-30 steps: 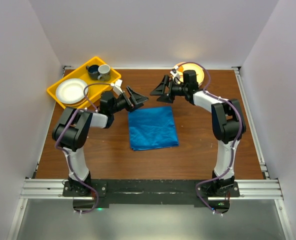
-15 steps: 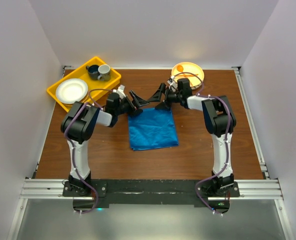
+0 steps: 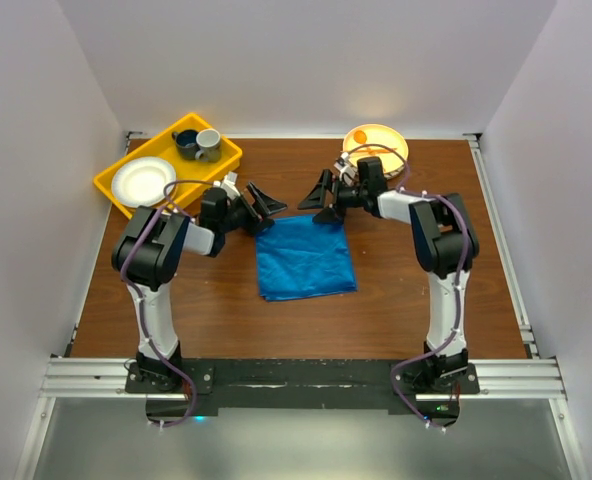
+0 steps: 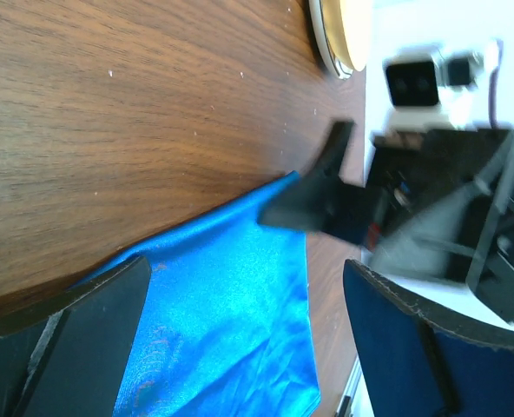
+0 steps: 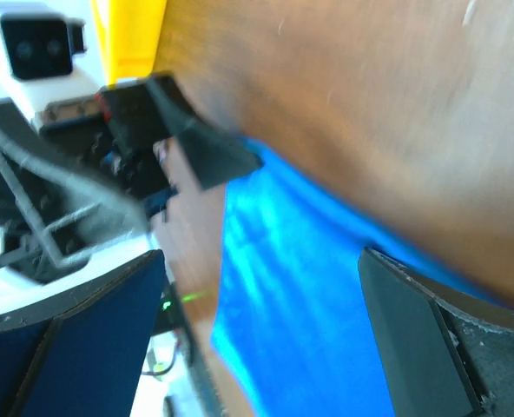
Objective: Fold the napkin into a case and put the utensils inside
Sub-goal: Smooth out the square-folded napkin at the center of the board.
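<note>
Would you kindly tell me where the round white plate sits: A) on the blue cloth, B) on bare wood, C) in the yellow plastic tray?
C: the round white plate lies inside the yellow plastic tray at the far left.

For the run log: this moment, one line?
napkin: on table | left fingers: open, near far-left corner | right fingers: open, near far-right corner

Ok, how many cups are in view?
2, both at the far end of the yellow tray: a dark blue cup, and a grey cup just right of it. None seem hidden.
</note>
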Motion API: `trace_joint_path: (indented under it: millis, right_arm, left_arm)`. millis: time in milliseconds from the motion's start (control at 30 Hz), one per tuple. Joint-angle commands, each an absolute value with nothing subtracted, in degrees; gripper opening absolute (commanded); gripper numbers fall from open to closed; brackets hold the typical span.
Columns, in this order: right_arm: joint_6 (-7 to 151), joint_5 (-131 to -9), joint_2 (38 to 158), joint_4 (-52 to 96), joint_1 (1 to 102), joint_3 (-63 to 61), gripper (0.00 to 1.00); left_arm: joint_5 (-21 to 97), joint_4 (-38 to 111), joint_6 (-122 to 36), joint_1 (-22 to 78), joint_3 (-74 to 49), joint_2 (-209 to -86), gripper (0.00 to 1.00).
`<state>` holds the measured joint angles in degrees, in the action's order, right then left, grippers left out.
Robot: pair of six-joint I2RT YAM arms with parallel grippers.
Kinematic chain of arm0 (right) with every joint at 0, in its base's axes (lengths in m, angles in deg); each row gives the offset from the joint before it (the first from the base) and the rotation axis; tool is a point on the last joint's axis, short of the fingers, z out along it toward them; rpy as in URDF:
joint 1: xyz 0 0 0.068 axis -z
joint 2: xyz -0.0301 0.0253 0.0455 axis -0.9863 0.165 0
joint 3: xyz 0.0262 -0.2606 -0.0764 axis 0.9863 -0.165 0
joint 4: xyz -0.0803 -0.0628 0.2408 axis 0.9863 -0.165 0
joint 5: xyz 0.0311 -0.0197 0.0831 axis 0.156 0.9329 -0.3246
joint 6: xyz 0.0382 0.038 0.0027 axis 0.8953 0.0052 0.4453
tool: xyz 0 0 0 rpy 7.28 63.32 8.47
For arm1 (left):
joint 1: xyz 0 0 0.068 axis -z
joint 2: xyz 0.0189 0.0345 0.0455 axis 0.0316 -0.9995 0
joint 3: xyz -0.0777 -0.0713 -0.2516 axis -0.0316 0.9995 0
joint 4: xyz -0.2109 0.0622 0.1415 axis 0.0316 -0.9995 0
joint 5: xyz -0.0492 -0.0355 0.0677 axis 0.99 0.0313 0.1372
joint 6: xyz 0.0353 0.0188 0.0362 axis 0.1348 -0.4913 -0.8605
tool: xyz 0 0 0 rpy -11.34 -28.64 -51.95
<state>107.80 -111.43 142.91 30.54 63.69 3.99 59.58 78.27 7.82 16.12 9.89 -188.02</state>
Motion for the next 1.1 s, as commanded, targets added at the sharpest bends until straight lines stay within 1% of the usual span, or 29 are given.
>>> trace_joint_path:
  millis: [0, 33, 133, 367, 433, 533, 767, 867, 1067]
  right_arm:
    - [107.56, -115.26, 129.17, 27.62, 63.72, -2.99, 0.98]
    - [106.77, -115.26, 126.11, 26.82, 63.80, -4.31, 0.98]
    - [105.71, -115.26, 123.10, 25.06, 63.02, -10.71, 0.98]
    - [102.73, -116.32, 124.75, 22.43, 62.49, -16.62, 0.98]
    - [99.39, -116.67, 125.11, 18.40, 62.84, -17.85, 0.98]
    - [96.14, -116.32, 125.20, 16.37, 63.97, -20.04, 0.98]
    - [86.03, -116.14, 128.80, 7.40, 68.02, -19.53, 0.98]
    - [83.30, -117.80, 126.79, 3.79, 68.46, -18.74, 0.98]
    - [85.75, -124.22, 119.14, 3.61, 66.62, -21.10, 0.98]
  left_arm:
    - [56.85, 71.77, 3.53, 15.08, 10.87, -188.84, 1.00]
    - [56.85, 71.68, 3.44, 15.08, 10.87, -188.93, 1.00]
    - [56.85, 72.21, 3.44, 15.17, 11.31, -189.19, 1.00]
    - [56.32, 72.04, 2.91, 15.08, 11.22, -188.76, 1.00]
    - [56.41, 71.60, 2.82, 14.99, 11.22, -188.76, 1.00]
    - [56.32, 71.07, 2.47, 14.91, 11.40, -188.93, 1.00]
    - [55.79, 70.54, 2.21, 14.91, 11.58, -189.02, 1.00]
    - [55.88, 70.54, 2.21, 14.82, 11.40, -189.11, 1.00]
    - [56.32, 70.45, 1.86, 14.82, 11.31, -188.93, 1.00]
